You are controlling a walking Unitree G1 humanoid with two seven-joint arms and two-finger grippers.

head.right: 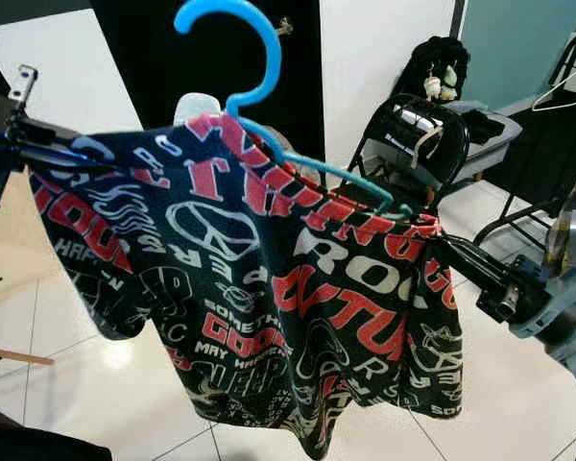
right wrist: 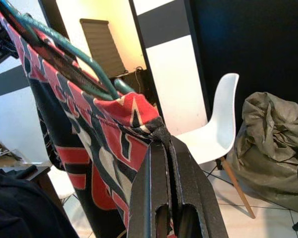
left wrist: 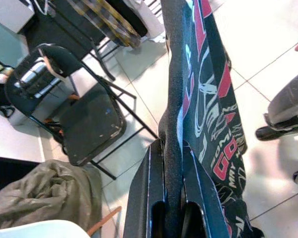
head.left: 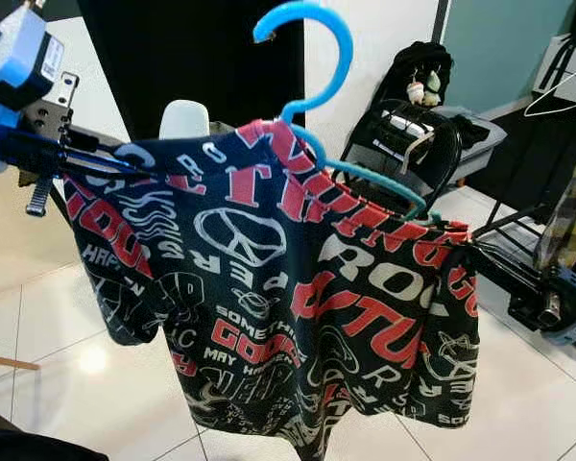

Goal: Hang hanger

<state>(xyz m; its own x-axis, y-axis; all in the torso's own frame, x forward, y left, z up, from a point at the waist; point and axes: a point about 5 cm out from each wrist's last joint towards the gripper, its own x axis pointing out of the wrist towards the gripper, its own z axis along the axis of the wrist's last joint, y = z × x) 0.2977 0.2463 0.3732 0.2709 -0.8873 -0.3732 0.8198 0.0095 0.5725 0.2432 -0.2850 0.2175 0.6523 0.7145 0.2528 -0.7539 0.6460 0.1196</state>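
Fabric of a dark printed garment (head.left: 269, 288), covered in red and white lettering and a peace sign, is stretched in the air between the two grippers. The left gripper (left wrist: 173, 148) is closed on one edge of the cloth, which is pinched between its two black fingers (left wrist: 144, 193), as is seen plainly in the left wrist view; in the head views this gripper (head.left: 125, 163) is held high at the garment's upper left corner. The right gripper (right wrist: 165, 136) is likewise clamped tight on the opposite corner of the garment, with a fold of fabric squeezed between its fingers (right wrist: 144, 188), and in the head views it (head.right: 442, 245) is held lower, so the garment slopes downward from the left gripper toward it. A blue hanger (head.left: 312, 58) is threaded inside the garment's top edge: its hook rises above the cloth roughly midway between the grippers, and its teal arm (head.right: 326, 173) runs down along that edge to end just beside the right gripper. Beyond the right gripper a black folding chair (head.left: 403, 144) with a black bag (head.left: 422, 62) on it is seen, and a white chair (right wrist: 213, 129) and a grey-green bundle (right wrist: 268, 148) are stood on the tiled floor (head.left: 67, 317) beyond.
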